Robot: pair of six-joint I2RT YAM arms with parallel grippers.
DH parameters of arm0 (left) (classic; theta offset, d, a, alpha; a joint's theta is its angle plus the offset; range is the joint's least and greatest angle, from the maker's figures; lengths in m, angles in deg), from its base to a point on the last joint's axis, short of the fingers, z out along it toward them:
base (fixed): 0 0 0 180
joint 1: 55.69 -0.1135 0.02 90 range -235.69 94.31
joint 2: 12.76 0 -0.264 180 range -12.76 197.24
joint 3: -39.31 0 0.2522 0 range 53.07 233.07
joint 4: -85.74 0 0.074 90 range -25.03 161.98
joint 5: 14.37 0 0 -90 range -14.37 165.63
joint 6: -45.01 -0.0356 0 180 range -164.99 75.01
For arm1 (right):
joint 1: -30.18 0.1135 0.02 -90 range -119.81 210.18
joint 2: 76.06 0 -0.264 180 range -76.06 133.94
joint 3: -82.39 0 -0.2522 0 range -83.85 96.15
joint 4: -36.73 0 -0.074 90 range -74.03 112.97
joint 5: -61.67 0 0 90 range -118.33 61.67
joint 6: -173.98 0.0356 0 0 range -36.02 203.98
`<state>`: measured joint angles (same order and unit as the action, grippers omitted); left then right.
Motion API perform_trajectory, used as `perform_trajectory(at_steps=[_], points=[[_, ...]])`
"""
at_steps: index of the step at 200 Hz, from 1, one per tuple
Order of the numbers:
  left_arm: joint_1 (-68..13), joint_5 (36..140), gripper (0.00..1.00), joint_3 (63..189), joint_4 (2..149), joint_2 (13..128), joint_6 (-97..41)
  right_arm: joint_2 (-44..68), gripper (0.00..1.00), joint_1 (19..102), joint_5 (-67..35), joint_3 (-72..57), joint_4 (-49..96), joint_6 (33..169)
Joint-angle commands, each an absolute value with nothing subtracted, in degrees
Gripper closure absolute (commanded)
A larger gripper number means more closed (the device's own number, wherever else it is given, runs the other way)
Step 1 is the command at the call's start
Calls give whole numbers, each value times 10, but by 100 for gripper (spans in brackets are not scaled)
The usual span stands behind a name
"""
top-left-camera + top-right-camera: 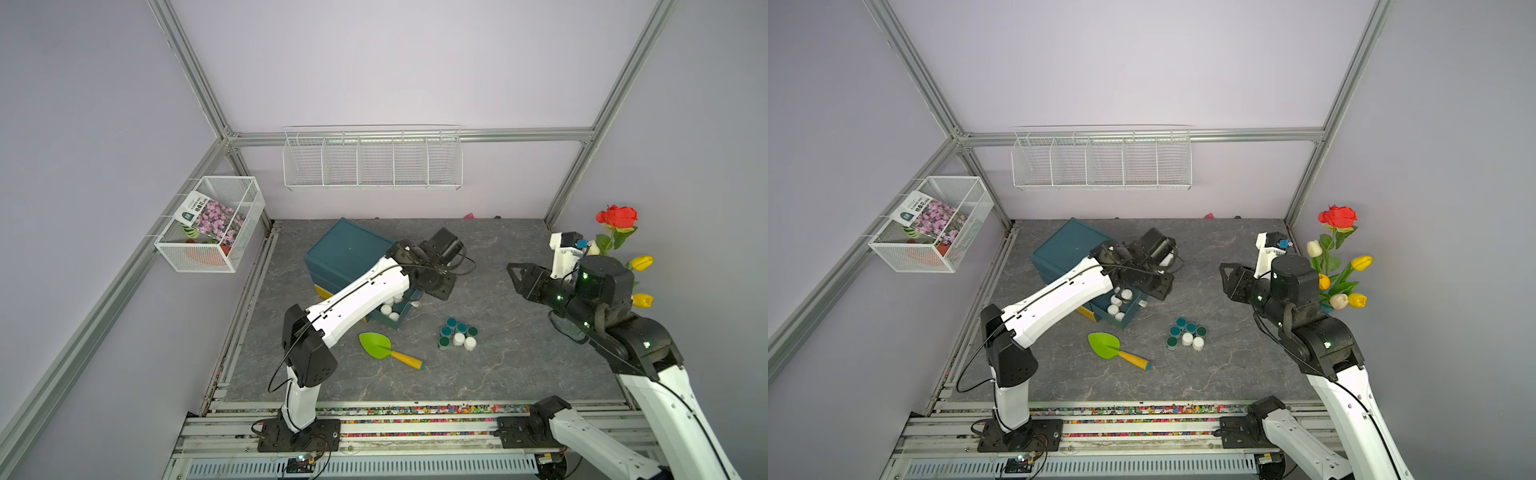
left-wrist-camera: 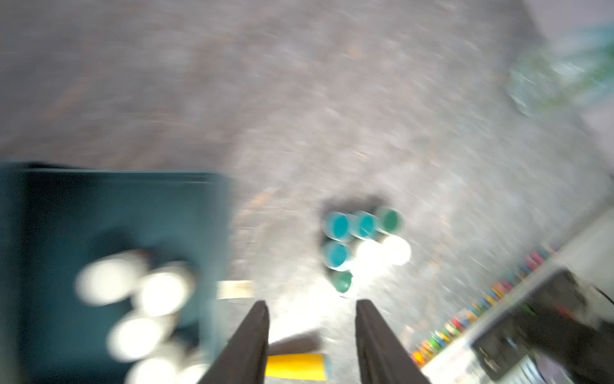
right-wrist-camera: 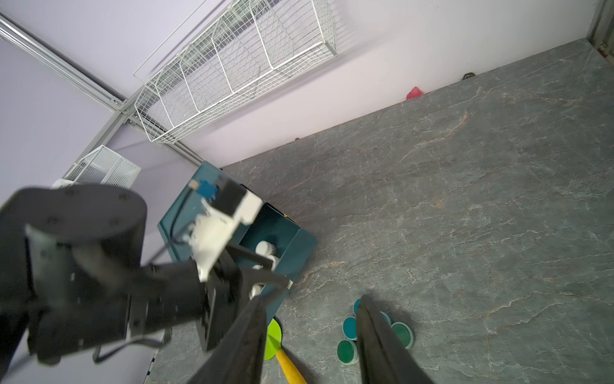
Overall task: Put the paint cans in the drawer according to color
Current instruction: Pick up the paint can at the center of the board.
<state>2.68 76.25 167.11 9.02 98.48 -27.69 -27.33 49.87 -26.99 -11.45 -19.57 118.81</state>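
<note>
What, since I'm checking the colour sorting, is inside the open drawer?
Several white-lidded cans inside the drawer; no other colour shows. The left arm covers its back part.

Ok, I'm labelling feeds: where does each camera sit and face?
Top views: high in front, looking down on the grey marbled tabletop; left arm, right arm show.
Left wrist: above the left gripper, facing the small teal and white paint cans.
Right wrist: behind the right gripper, facing the teal drawer cabinet.
All share cans, cabinet.

Left fingers (image 2: 249, 342) parted, right fingers (image 3: 378, 339) parted, empty
</note>
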Motion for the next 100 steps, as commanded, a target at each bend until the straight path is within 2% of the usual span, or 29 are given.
perform_trajectory(at_steps=[1, 28, 69, 100], points=[[68, 864, 55, 1630, 123, 1017, -297, -286, 53, 496, -300, -98, -210, 1179], [108, 889, 51, 1595, 166, 1043, -297, -294, 53, 496, -315, -91, -219, 1178], [130, 853, 50, 1590, 171, 1091, -286, -296, 53, 496, -320, -80, -231, 1176], [130, 817, 42, 1591, 155, 1114, -291, -298, 53, 496, -319, -81, -237, 1177]])
